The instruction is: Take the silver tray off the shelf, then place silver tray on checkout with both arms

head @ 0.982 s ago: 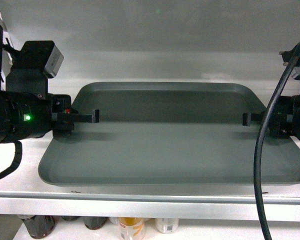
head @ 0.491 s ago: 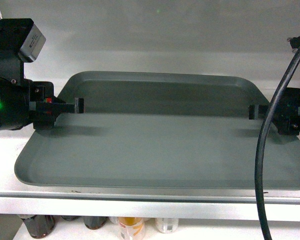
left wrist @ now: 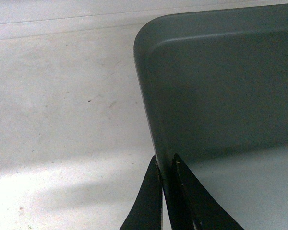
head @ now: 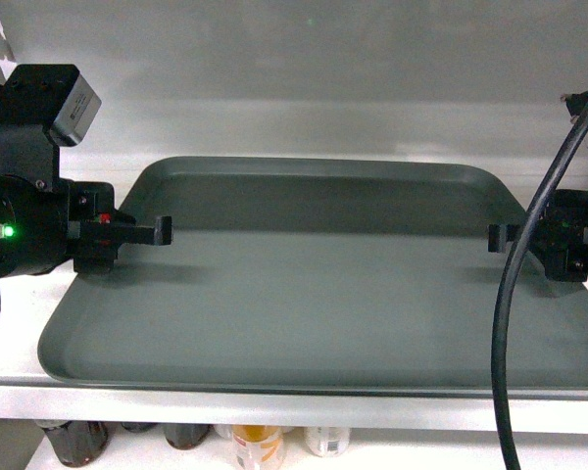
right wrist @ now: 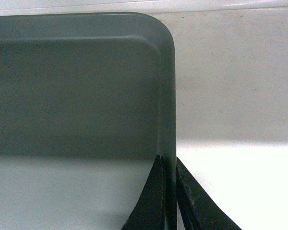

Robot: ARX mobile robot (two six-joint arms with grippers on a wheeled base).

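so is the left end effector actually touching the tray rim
Touching. In the left wrist view the left end effector has one finger on each side of the tray rim, closed against it with no gap showing.

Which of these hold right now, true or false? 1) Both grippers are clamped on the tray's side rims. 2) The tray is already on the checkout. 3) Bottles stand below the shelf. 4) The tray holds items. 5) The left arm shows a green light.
1) True: the left gripper and right gripper each pinch a rim of the tray.
2) False: it is still over the white shelf; no checkout is in view.
3) True: bottles show under the shelf edge.
4) False: the tray is bare.
5) True: the green light glows on the left arm.
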